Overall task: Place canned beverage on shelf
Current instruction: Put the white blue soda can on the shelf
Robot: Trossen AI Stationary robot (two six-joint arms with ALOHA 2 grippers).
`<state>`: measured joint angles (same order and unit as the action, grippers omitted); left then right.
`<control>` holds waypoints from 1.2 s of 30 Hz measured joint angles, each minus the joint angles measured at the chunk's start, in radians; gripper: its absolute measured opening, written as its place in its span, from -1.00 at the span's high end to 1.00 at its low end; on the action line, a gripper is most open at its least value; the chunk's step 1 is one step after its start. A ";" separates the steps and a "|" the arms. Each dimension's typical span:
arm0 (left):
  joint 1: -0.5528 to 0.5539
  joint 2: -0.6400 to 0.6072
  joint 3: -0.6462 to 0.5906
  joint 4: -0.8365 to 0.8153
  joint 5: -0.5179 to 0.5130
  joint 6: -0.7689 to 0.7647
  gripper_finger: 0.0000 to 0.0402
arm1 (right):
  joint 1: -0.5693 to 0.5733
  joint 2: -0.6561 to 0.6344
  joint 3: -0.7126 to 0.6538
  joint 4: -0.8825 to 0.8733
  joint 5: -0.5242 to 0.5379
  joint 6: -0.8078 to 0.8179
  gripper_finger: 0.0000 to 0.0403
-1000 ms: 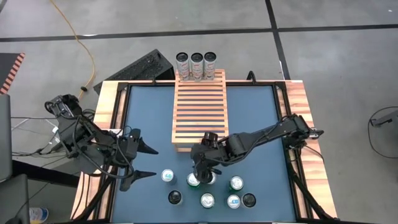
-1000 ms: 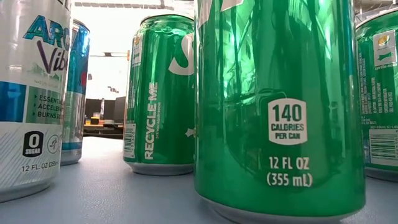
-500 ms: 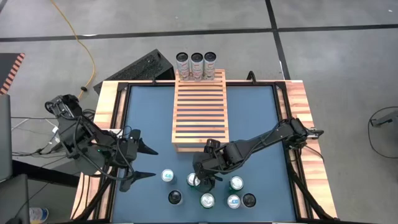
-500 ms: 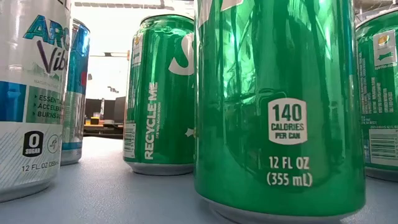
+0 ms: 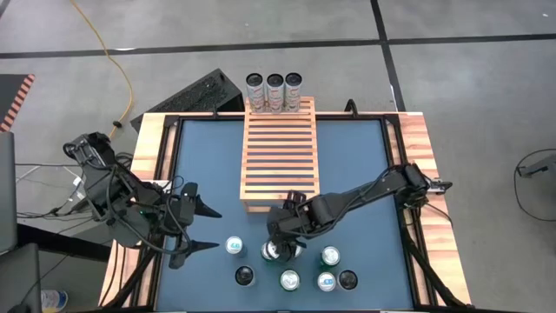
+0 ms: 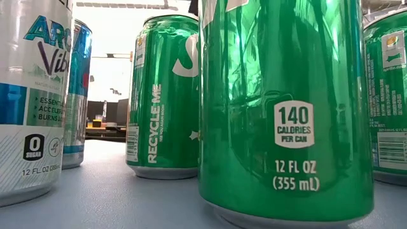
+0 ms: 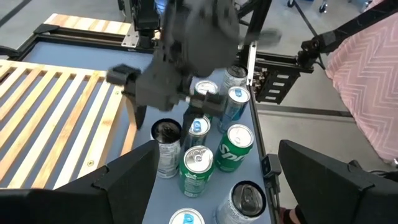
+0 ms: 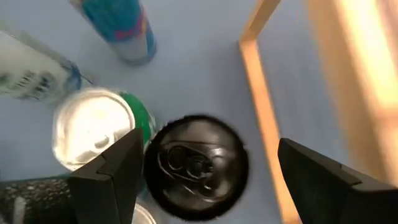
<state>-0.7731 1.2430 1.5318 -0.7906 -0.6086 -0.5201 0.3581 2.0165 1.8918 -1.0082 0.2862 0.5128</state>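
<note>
Cans cluster near the table's [image 5: 343, 174] front edge, just past the shelf's [image 5: 280, 156] near end. Right end effector [image 5: 280, 252] hangs open over a dark-topped can [image 8: 196, 163]; lower squarely, fingers clearing neighbours, before closing. Left end effector [image 5: 205, 228] waits open at the table's left edge.

Your right claw [image 5: 280, 249] has come down over the cluster of cans, near the edge of the shelf [image 5: 280, 156], and now hangs open directly above a dark-topped can [image 8: 198, 163] on the desk.
</note>
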 joint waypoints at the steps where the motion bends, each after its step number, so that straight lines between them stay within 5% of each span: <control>1: -0.003 0.000 0.000 -0.001 0.000 0.000 -0.58 | 0.001 0.002 -0.021 0.011 -0.004 0.013 -0.58; 9: -0.006 0.000 0.000 -0.003 -0.019 0.010 -0.58 | 0.011 0.001 -0.050 0.026 -0.023 0.041 -0.44; 18: -0.006 -0.002 0.000 0.031 -0.032 0.019 -0.58 | 0.010 -0.003 -0.049 0.013 -0.022 0.043 0.25; 36: -0.006 -0.019 0.000 0.095 0.004 0.069 -0.58 | -0.004 0.001 0.219 -0.189 -0.026 -0.145 0.26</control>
<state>-0.7792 1.2236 1.5318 -0.6955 -0.6048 -0.4515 0.3542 2.0171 2.1109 -1.1976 0.2603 0.3681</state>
